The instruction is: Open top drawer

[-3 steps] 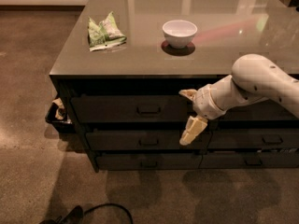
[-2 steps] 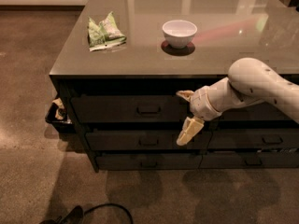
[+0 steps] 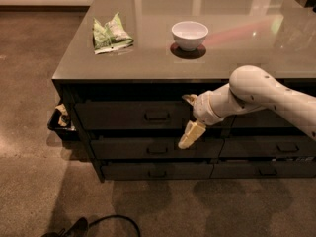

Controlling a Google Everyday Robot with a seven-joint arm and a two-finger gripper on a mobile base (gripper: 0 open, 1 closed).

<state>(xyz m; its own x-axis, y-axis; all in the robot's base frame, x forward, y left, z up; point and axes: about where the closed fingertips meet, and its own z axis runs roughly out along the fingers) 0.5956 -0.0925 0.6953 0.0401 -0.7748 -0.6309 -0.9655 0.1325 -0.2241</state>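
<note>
The top drawer (image 3: 118, 115) is the wide dark front panel just under the counter top, on the left stack, with a small rectangular metal pull (image 3: 157, 116) at its middle. Its front sits in line with the drawers beneath. My gripper (image 3: 182, 121) is in front of the drawer's right end, a short way right of the pull and not touching it. It is open, with one cream finger (image 3: 188, 98) up near the counter edge and the other (image 3: 190, 134) hanging down over the drawer below. The white arm reaches in from the right.
On the counter (image 3: 232, 58) stand a white bowl (image 3: 189, 34) and a green snack bag (image 3: 111, 32). Two shallower drawers (image 3: 123, 148) lie below, and another stack (image 3: 269, 147) is to the right. A dark bin (image 3: 60, 123) sits at the left corner and a cable (image 3: 106, 222) lies on the floor.
The gripper and forearm have shifted slightly left along the drawer front, closer to the pull. The drawer has not moved.
</note>
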